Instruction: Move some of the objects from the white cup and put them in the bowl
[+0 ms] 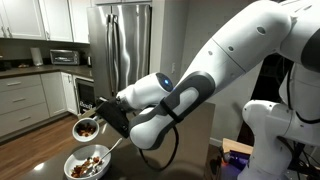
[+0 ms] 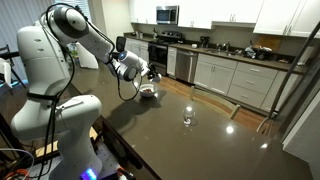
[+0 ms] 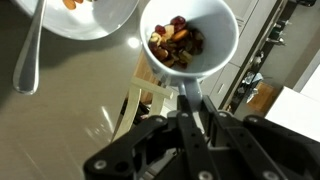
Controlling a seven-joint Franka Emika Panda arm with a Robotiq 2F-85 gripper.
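Fingers [image 3: 188, 102] tight on white cup [image 3: 220, 35] handle

Inventory, placed from the bowl [image 1: 104, 167]: I count one bowl, one white cup [image 3: 218, 35] raised just above it, one spoon [image 3: 27, 72] in the bowl, and one clear glass [image 2: 187, 118] well apart. The reddish-brown objects [image 3: 176, 44] are too small and heaped for me to count.

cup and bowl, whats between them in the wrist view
nothing: in the wrist view only bare table shows between cup and bowl
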